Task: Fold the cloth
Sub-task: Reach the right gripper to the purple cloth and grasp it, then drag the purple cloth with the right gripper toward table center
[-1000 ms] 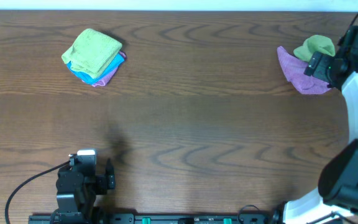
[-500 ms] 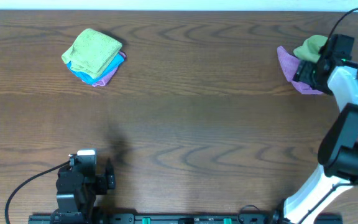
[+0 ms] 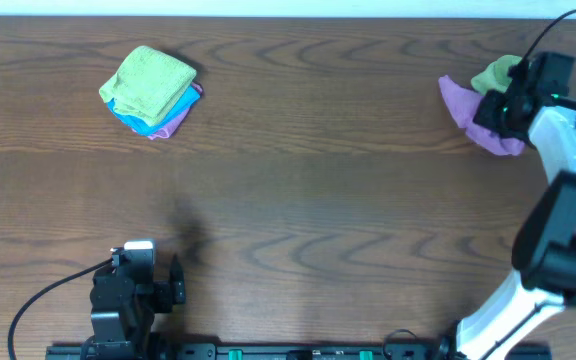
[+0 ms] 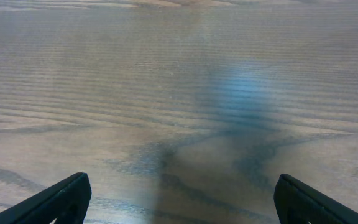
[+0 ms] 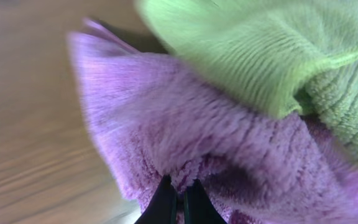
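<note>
A dark brown table with a flowing wood grain fills the overhead view; a pale strip shows beyond its far edge. Its surface is smooth and faintly glossy, catching a soft bluish glare in the left wrist view.

At the far right the cloth is being lifted crumpled off the table, a lilac-purple microfibre piece with a fuzzy, matte nap. Its bunched shape runs diagonally, a pointed corner aiming toward the far left and the bulk trailing toward the near right under the arm. A light green cloth, ribbed and soft, rests against and partly over its far side.

At the far left sits a small stack of folded cloths: a green one on top, blue below, a pink-purple edge showing at the right.

The right claw is pinched fully together on a fold of the cloth's near edge, fibres bulging just above its black tips. The left claw is spread wide over bare wood at the near left, gripping nothing.
</note>
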Robot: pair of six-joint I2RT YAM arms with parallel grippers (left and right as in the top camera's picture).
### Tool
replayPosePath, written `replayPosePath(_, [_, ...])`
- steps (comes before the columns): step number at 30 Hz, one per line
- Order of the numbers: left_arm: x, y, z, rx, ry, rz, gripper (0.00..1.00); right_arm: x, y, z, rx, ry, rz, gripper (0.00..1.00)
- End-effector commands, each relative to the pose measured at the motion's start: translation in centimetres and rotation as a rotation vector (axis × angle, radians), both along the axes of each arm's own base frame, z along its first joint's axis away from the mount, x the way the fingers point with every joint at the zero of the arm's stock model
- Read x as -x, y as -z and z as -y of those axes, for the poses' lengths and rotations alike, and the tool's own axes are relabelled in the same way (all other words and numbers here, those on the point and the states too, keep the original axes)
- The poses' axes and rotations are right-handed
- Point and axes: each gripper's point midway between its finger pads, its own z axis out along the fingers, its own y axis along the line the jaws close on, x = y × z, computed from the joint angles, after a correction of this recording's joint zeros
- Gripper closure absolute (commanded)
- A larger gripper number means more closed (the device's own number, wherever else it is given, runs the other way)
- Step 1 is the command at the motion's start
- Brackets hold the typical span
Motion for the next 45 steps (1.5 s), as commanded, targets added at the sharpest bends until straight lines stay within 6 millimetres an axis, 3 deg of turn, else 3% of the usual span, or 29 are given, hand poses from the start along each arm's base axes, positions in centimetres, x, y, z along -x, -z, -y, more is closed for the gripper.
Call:
replayPosePath(1, [0.6, 1.0, -0.1, -0.023, 0.014, -0.044, 0.05, -0.4, -10.2, -4.3, -0.023, -0.143, 0.219, 0.99])
replayPosePath(5, [0.6, 1.0, -0.1, -0.023, 0.014, -0.044, 0.05, 1.6, -15.2, -8.2, 0.001, -0.237, 0.286, 0.99])
replayPosePath(10, [0.6, 1.0, -0.1, -0.023, 0.014, -0.044, 0.05, 4.8, -18.2, -15.7, -0.066, -0.428, 0.307, 0.99])
replayPosePath(17, [0.6, 1.0, -0.1, -0.023, 0.014, -0.044, 0.05, 10.7, -17.2, -28.3, -0.163, -0.749, 0.190, 0.99])
replayPosePath(20, [0.6, 1.0, -0.1, -0.023, 0.014, -0.044, 0.05, 13.5, -16.8, -32.7, -0.181, -0.871, 0.154, 0.99])
replayPosePath(26, [0.6, 1.0, -0.1, -0.023, 0.014, -0.044, 0.05, 17.8, -16.8, -38.3, -0.221, -1.012, 0.118, 0.99])
replayPosePath(29, [0.6, 1.0, -0.1, -0.023, 0.014, -0.044, 0.05, 18.7, -16.1, -39.4, -0.195, -1.042, 0.101, 0.99])
replayPosePath(32, [0.6, 1.0, -0.1, -0.023, 0.014, -0.044, 0.05, 18.1, -14.6, -39.3, -0.150, -1.021, 0.067, 0.99])
replayPosePath(35, [0.6, 1.0, -0.1, -0.023, 0.014, -0.044, 0.05, 15.4, -11.9, -38.2, -0.038, -0.953, 0.046, 0.99])
replayPosePath(37, [0.6, 1.0, -0.1, -0.023, 0.014, -0.044, 0.05, 10.7, -10.0, -36.6, 0.115, -0.855, 0.102, 0.99])
replayPosePath(38, [0.6, 1.0, -0.1, -0.023, 0.014, -0.044, 0.05, 8.7, -9.6, -35.7, 0.178, -0.796, 0.131, 0.95])
replayPosePath(39, [0.6, 1.0, -0.1, -0.023, 0.014, -0.044, 0.05, 6.4, -9.1, -34.6, 0.247, -0.728, 0.163, 0.83])
replayPosePath(40, [0.6, 1.0, -0.1, -0.023, 0.014, -0.044, 0.05, 4.1, -8.7, -33.1, 0.316, -0.651, 0.193, 0.64])
replayPosePath(41, [0.6, 1.0, -0.1, -0.023, 0.014, -0.044, 0.05, 2.9, -8.5, -31.9, 0.357, -0.601, 0.201, 0.52])
replayPosePath(42, [0.6, 1.0, -0.1, -0.023, 0.014, -0.044, 0.05, 2.3, -8.5, -31.0, 0.375, -0.573, 0.198, 0.43])
replayPosePath(45, [0.6, 1.0, -0.1, -0.023, 0.014, -0.044, 0.05, 1.8, -9.2, -29.1, 0.378, -0.527, 0.191, 0.32])
